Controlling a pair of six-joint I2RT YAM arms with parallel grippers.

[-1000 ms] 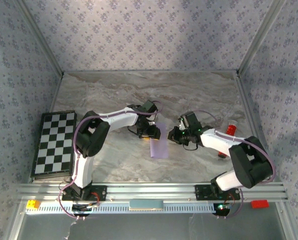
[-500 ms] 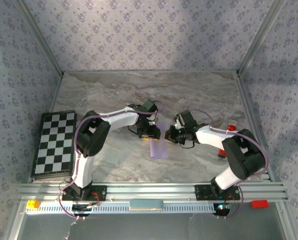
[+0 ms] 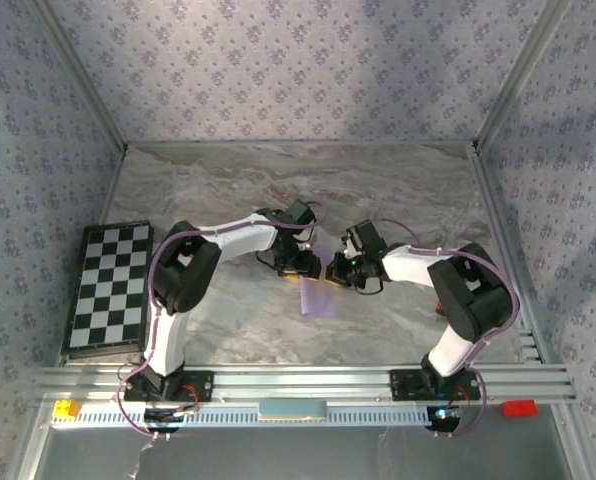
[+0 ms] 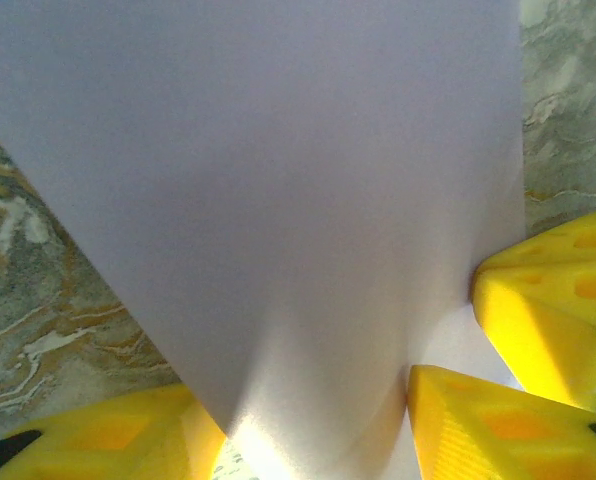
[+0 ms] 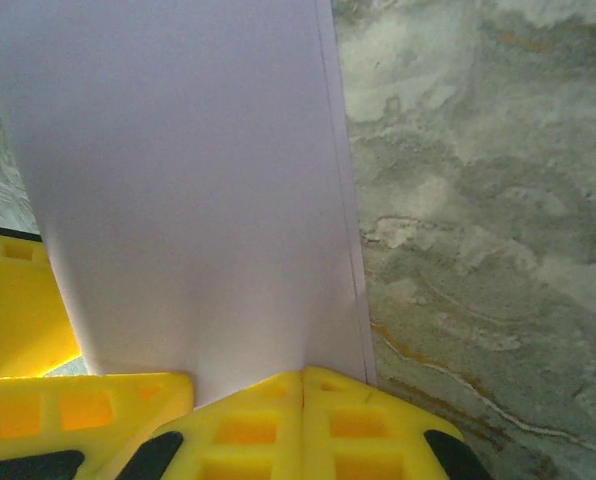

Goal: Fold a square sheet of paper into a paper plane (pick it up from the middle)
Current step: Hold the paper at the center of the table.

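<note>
Right hand [image 3: 330,272] nearer — onto paper [image 3: 318,298]

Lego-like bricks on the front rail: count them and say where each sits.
2. A yellow brick sits at the rail's left end, a red brick at its right end. Others may be hidden behind the arms.

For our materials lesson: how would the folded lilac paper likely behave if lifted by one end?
Probably floppy: the folded lilac paper already curves between the yellow fingers. Likely very light, since it is a thin sheet with layered edges. It may slip or crease easily under the right gripper.
</note>
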